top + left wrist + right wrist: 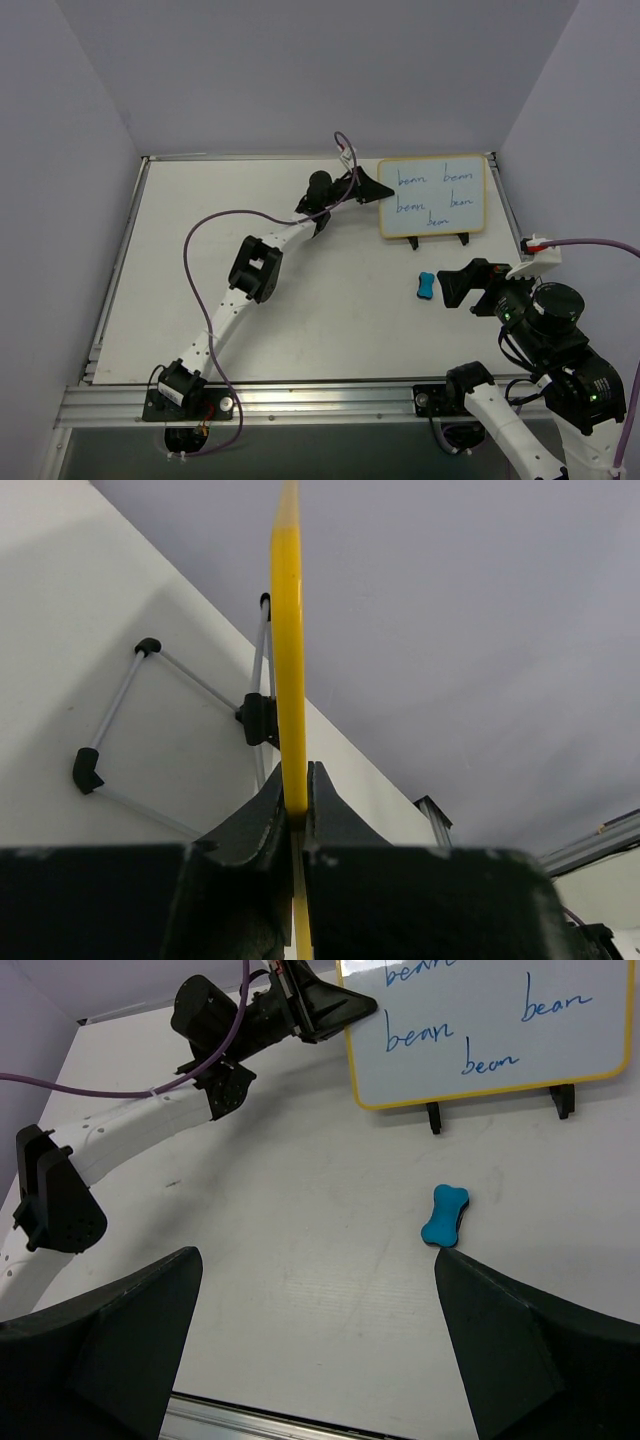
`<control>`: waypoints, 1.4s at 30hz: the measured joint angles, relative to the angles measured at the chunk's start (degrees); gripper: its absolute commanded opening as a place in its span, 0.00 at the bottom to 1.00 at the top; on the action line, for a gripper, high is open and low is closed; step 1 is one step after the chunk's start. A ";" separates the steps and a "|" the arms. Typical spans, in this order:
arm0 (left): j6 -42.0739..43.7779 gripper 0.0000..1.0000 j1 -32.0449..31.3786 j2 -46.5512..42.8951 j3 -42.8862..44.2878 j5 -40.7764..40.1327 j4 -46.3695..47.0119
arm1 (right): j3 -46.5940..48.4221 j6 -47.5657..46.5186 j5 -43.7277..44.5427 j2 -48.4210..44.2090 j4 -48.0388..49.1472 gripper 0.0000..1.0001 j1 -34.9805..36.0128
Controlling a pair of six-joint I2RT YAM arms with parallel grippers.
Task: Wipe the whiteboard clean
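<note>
The whiteboard (434,196) stands upright on a black-footed stand at the back right, with a yellow frame and blue words "bean" written several times. It also shows in the right wrist view (490,1030). My left gripper (377,190) is shut on its left edge; the left wrist view shows the yellow frame (288,660) edge-on between the closed fingers. A blue bone-shaped eraser (426,286) lies on the table in front of the board, also in the right wrist view (445,1217). My right gripper (447,285) is open and empty, just right of the eraser.
The board's wire stand (150,725) rests on the white tabletop behind it. Grey walls close in the table at left, back and right. A metal rail (300,398) runs along the near edge. The left arm (255,268) stretches diagonally across the middle.
</note>
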 measured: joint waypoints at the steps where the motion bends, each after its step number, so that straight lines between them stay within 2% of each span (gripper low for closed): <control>1: -0.55 0.02 0.11 -0.09 0.00 0.44 0.68 | 0.00 0.11 -0.07 0.00 0.02 0.97 0.00; 13: -2.89 0.02 0.57 -4.31 -0.76 3.13 4.39 | 0.00 0.39 -0.37 0.00 0.00 0.98 0.00; 19: -3.32 0.02 1.66 -12.20 -8.76 3.48 5.46 | 0.37 0.39 0.72 0.46 0.02 0.96 0.00; 27: -0.39 0.02 6.25 -30.71 -29.31 3.10 4.76 | 2.10 0.81 3.74 3.80 0.04 0.95 0.00; 36: 5.33 0.02 11.98 -55.49 -57.33 -0.33 3.10 | 2.12 1.99 6.01 10.82 0.24 0.94 0.00; 42: 14.34 0.02 12.13 -75.43 -78.03 -6.14 -6.27 | 2.08 2.25 6.71 18.47 2.34 0.95 0.00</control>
